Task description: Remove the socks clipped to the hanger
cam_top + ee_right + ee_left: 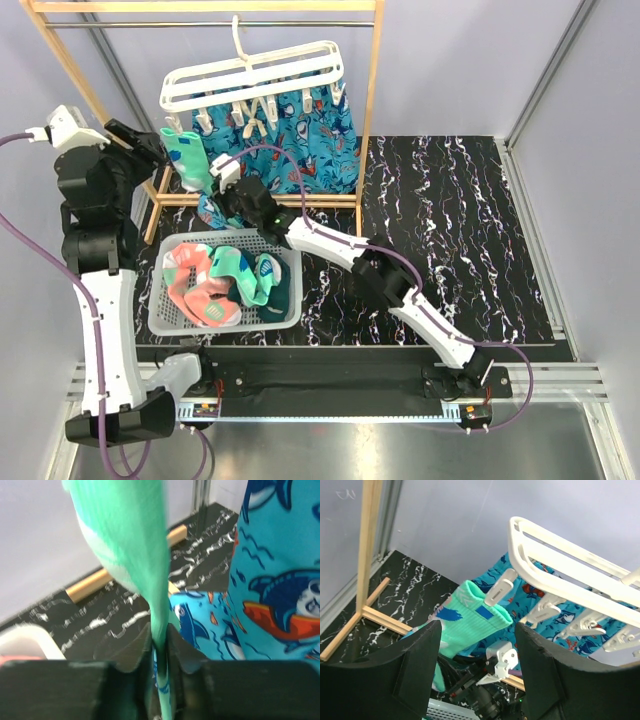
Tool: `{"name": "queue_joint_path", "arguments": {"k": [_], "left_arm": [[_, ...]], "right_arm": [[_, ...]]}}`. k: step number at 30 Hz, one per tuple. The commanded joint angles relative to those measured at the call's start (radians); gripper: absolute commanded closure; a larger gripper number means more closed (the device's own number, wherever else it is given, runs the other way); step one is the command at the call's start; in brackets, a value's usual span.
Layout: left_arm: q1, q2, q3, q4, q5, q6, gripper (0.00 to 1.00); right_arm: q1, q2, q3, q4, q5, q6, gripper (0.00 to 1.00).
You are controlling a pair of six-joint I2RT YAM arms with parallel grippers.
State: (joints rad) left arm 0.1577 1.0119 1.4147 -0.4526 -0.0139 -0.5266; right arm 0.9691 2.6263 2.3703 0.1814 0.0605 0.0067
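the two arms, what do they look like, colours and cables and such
Both arms are built alike: the left arm and right arm have smooth white shells alternating with chunky black joints. A thin purple cable loops along each. The left pincer has broad, flat matte-black fingers; the right pincer is black too.

Seen from the right wrist, blurred close up: mint sock [130, 535], upper end cut off by the top edge, lower end lost between the fingers of the right end effector [161, 660]. Blue cloth [280, 580] cropped at the right edge; white basket [25, 640] corner smeared and cropped at the left.

Seen from the left wrist: hanger [580, 575] cropped at the right edge, wooden post [370, 540] cropped at the top, sock's lower end hidden behind a finger of the left end effector [477, 630].

Seen from above: clips [250, 115] small, but some can be seen shut on the blue cloth.
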Motion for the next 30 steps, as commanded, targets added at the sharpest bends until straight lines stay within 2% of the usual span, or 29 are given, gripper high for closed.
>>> {"name": "queue_joint_path", "arguments": {"k": [1,4,6,14,20,25,26,27,30], "left_arm": [[-0.001,0.028,0.087,-0.035,-0.058,0.039,0.35],[-0.001,0.039,0.131,-0.055,-0.029,0.04,0.37],[-0.001,0.045,0.16,-0.066,-0.008,0.049,0.38],[0.017,0.043,0.184,-0.049,0.182,0.125,0.38],[0.146,0.056,0.193,-0.006,0.438,0.071,0.37],[0.256,0.073,0.097,0.233,0.727,-0.064,0.35],[0.275,0.073,0.064,0.347,0.765,-0.105,0.35],[0.298,0.067,-0.007,0.4,0.79,-0.19,0.35],[0.396,0.05,-0.088,0.577,0.85,-0.294,0.35]], "right_arm": [[-0.009,-0.139,-0.078,0.043,-0.004,-0.054,0.83],[-0.003,-0.227,-0.157,0.035,-0.005,-0.08,0.95],[0.006,-0.282,-0.196,0.018,0.013,-0.094,1.0],[0.039,-0.497,-0.394,-0.016,0.004,-0.102,1.0],[0.037,-0.604,-0.531,-0.014,-0.116,-0.04,1.0],[0.036,-0.661,-0.623,0.006,-0.194,-0.013,1.0],[0.037,-0.678,-0.653,0.016,-0.203,0.015,1.0],[0.037,-0.684,-0.663,0.023,-0.211,0.021,1.0],[0.036,-0.703,-0.683,0.02,-0.214,0.024,1.0]]}}
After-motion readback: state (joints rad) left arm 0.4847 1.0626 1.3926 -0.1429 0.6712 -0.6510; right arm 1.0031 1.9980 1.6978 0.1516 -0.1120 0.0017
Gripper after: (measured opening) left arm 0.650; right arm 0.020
